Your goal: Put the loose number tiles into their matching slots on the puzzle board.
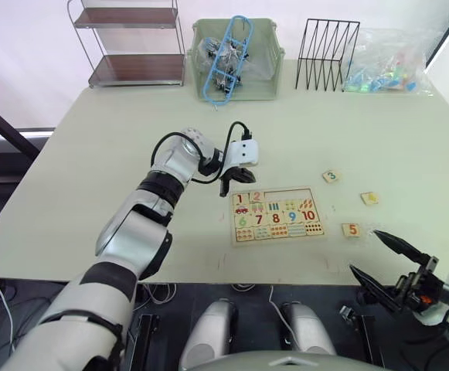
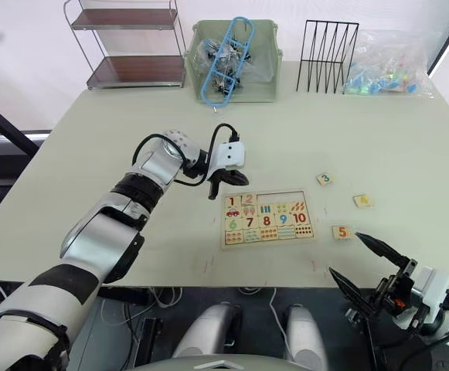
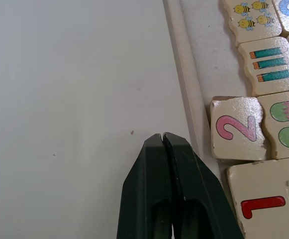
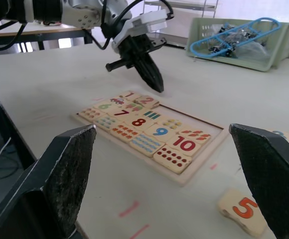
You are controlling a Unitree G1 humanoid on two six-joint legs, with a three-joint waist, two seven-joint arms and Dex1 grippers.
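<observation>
I take the puzzle board as my landmark; it lies flat on the pale table, towards the near edge. My left gripper hovers just off the board's far left corner, its two black fingers pressed together with nothing between them. In the left wrist view the tips point down at bare table just outside the raised frame.

The 1 tile sits in the first slot of the board's far row, and the 2 tile lies beside it, slightly crooked; I think it is not fully seated, though I can't be sure from here. The remaining slots along that row are bare wood.

Three loose tiles lie on the table to the right of the board: the 3 tile beyond its far right corner, the 4 tile farther right (I read its digit only faintly), and the 5 tile just off the near right corner.

My right gripper is held low at the table's near edge, right of the board and near the 5 tile, fingers spread wide and empty.
</observation>
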